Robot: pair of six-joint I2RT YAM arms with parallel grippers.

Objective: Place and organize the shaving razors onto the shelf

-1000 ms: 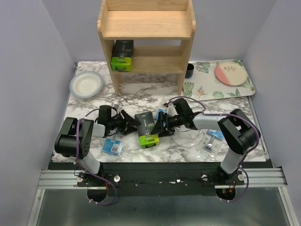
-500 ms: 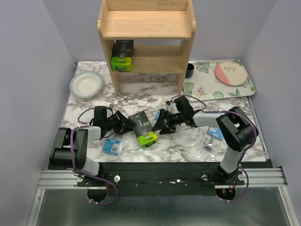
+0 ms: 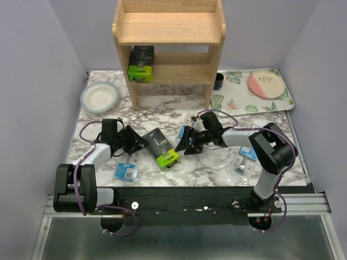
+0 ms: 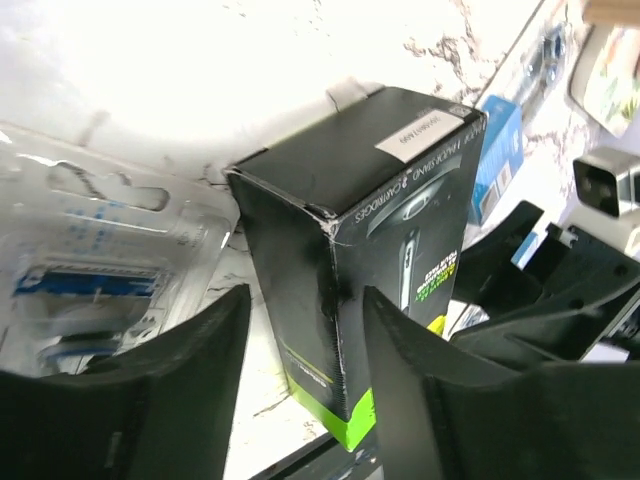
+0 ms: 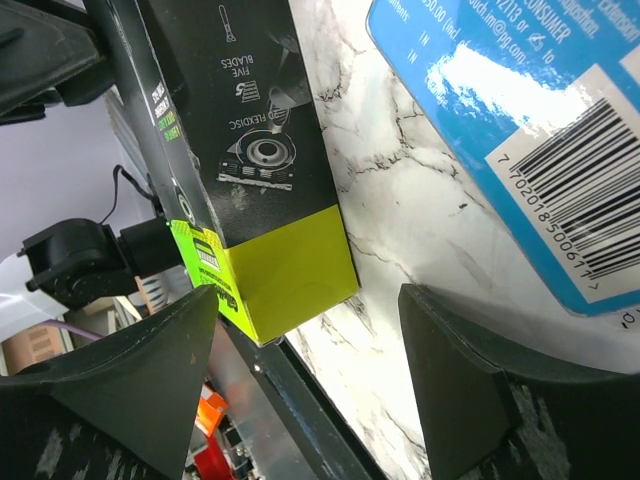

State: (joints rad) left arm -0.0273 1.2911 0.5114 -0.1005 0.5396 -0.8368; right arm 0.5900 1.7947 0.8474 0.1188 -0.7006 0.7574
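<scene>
One black razor box with a lime-green end (image 3: 161, 147) lies tilted on the marble table between my two grippers. My left gripper (image 3: 139, 143) is open at the box's left, and in the left wrist view (image 4: 305, 300) a corner of the box (image 4: 350, 220) sits between the jaws. My right gripper (image 3: 183, 145) is open just right of the box; in the right wrist view (image 5: 308, 300) the green end (image 5: 275, 265) lies ahead of its jaws. A second black box (image 3: 141, 63) stands on the lower tier of the wooden shelf (image 3: 169, 32). Blister packs lie at the left (image 3: 126, 169), under the right gripper (image 3: 186, 131) and at the right (image 3: 244, 161).
A white bowl (image 3: 99, 97) sits at the back left. A floral tray (image 3: 238, 97) with a pink plate (image 3: 265, 84) lies at the back right. A small dark cup (image 3: 218, 81) stands beside the shelf's right leg.
My left arm has swung out to the left and its gripper has drawn back a little. The black box has shifted left and turned to a diagonal. The right gripper has barely moved.
</scene>
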